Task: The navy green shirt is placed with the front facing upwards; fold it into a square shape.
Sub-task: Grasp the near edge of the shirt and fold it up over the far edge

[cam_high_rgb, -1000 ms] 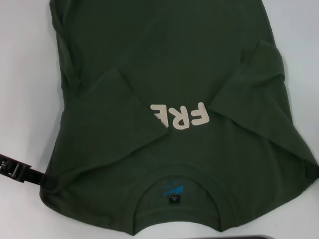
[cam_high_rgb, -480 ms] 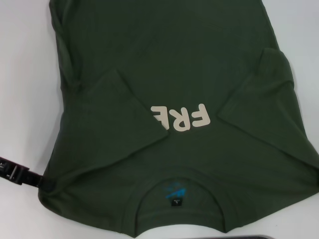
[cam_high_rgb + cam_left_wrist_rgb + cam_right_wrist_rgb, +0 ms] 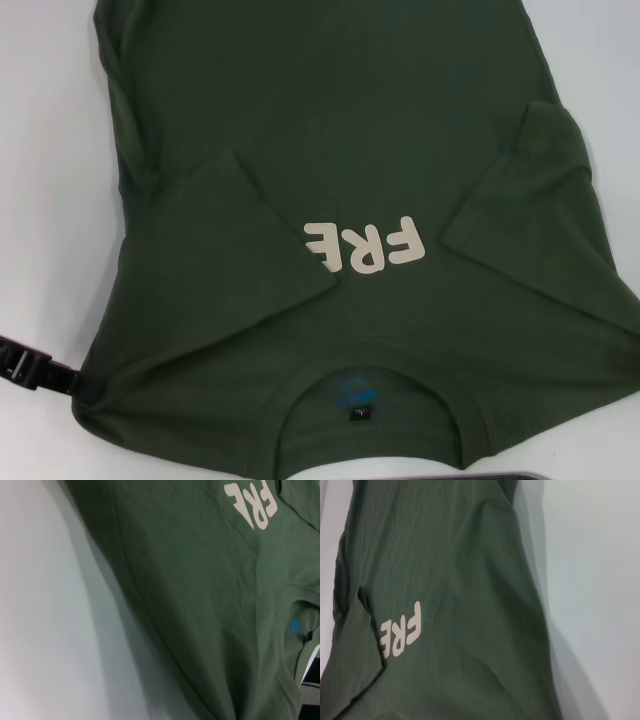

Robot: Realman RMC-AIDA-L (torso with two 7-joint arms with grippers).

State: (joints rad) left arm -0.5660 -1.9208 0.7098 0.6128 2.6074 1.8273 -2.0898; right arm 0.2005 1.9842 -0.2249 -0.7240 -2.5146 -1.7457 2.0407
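Observation:
The navy green shirt (image 3: 330, 120) lies front up on the white table, with its collar (image 3: 370, 400) nearest me and the cream lettering (image 3: 365, 245) partly covered. Both sleeves are folded inward, one (image 3: 230, 230) on the left and one (image 3: 530, 200) on the right. My left gripper (image 3: 75, 382) is at the shirt's near-left shoulder corner, shut on bunched cloth that hides its tips. The right gripper is out of view. In the left wrist view the shirt (image 3: 200, 590) hangs raised over its shadow. The right wrist view shows the shirt (image 3: 450, 580) raised in the same way.
White table (image 3: 50, 200) shows on both sides of the shirt. A dark grey edge (image 3: 520, 476) sits at the bottom of the head view, close to the collar.
The shirt has slid a little toward me, so the lettering and collar sit lower in the head view. The left gripper has moved down with the shoulder corner. The right sleeve fold has shifted outward.

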